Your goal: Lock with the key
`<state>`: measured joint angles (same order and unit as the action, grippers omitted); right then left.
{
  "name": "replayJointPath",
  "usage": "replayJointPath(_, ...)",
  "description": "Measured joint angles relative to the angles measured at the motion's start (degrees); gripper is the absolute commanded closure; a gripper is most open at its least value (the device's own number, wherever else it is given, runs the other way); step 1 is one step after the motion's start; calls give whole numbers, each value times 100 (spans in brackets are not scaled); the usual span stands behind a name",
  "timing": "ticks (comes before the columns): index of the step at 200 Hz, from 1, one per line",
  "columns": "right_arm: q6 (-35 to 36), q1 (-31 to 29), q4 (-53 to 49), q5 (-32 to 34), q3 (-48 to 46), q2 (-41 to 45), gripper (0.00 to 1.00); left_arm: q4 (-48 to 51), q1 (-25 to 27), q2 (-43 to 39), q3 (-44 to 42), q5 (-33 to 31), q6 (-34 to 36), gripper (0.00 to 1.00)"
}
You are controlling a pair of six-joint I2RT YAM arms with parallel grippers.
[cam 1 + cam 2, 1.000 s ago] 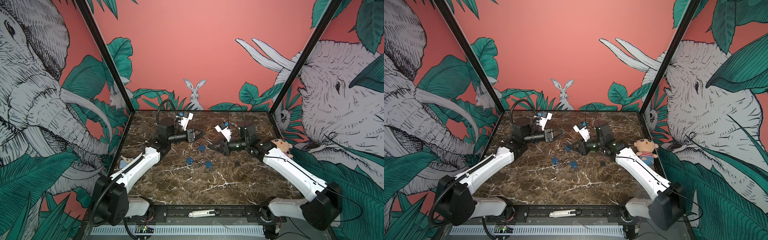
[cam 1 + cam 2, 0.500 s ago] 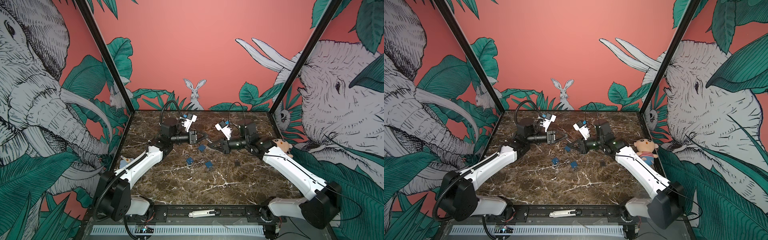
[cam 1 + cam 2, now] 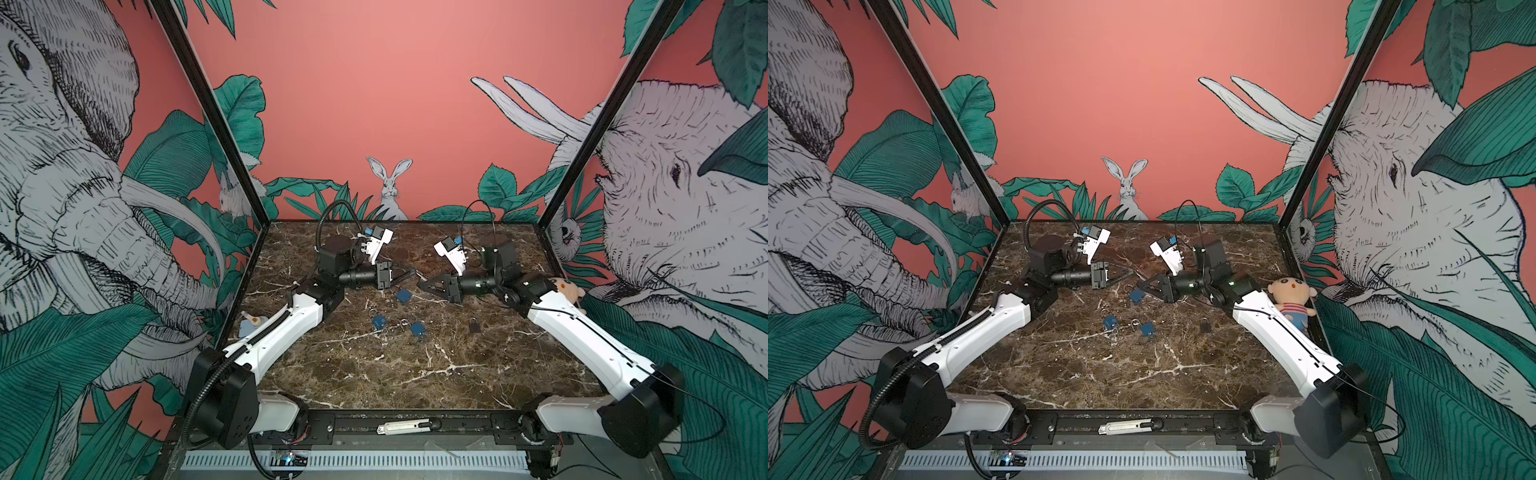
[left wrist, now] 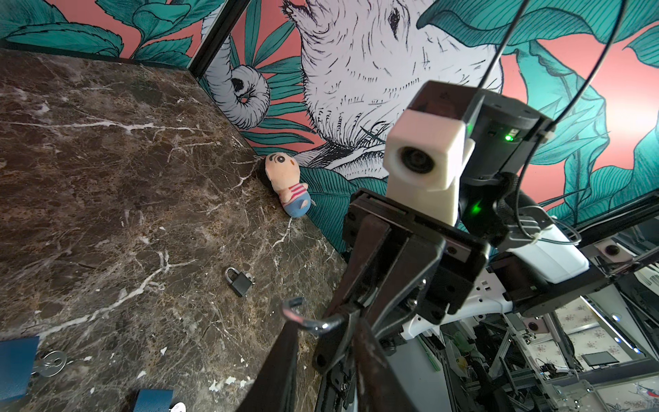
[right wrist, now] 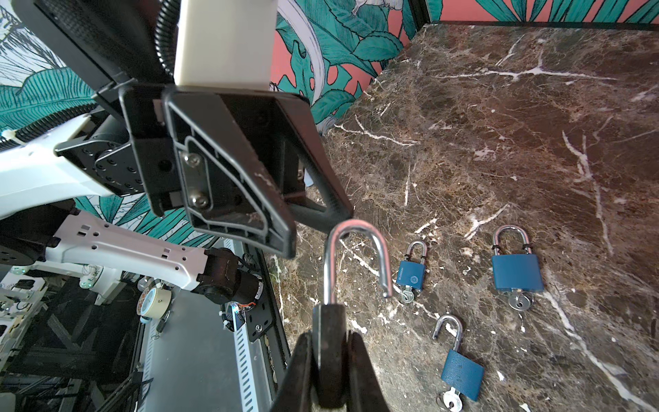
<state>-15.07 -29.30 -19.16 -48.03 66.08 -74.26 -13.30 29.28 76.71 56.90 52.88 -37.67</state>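
Observation:
My right gripper (image 5: 330, 337) is shut on the body of a black padlock (image 5: 328, 360) and holds it above the marble table (image 3: 415, 374). Its silver shackle (image 5: 356, 235) is swung open. No key shows on this padlock. My left gripper (image 5: 317, 232) faces it with jaws apart, one fingertip (image 5: 347, 214) at the top of the shackle. In the left wrist view the shackle's hooked end (image 4: 303, 321) lies between my left fingers. In both top views the left gripper (image 3: 411, 274) and right gripper (image 3: 422, 284) meet mid-table. A small silvery key (image 5: 519, 302) sticks out under a blue padlock (image 5: 517, 274).
Two more blue padlocks (image 5: 412, 274) (image 5: 461, 374) lie on the table with keys in them, the nearer one with its shackle open. A closed black padlock (image 3: 473, 325) lies to the right. A plush doll (image 3: 1289, 299) sits at the right wall. A box cutter (image 3: 405, 428) lies on the front rail.
My left gripper has moved slightly to the held padlock's shackle and its jaws have narrowed. The right gripper and its padlock have moved up slightly.

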Motion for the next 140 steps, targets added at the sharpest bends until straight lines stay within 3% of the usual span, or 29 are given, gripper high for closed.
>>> replayJointPath(33, -26, 7, 0, -70, 0, -2, 100, 0, 0, 0, 0, -72, 22, 61)
replayJointPath(140, -114, 7, 4, -87, 0, -96, 100, -444, 48, 356, 131, -131, -249, 62)
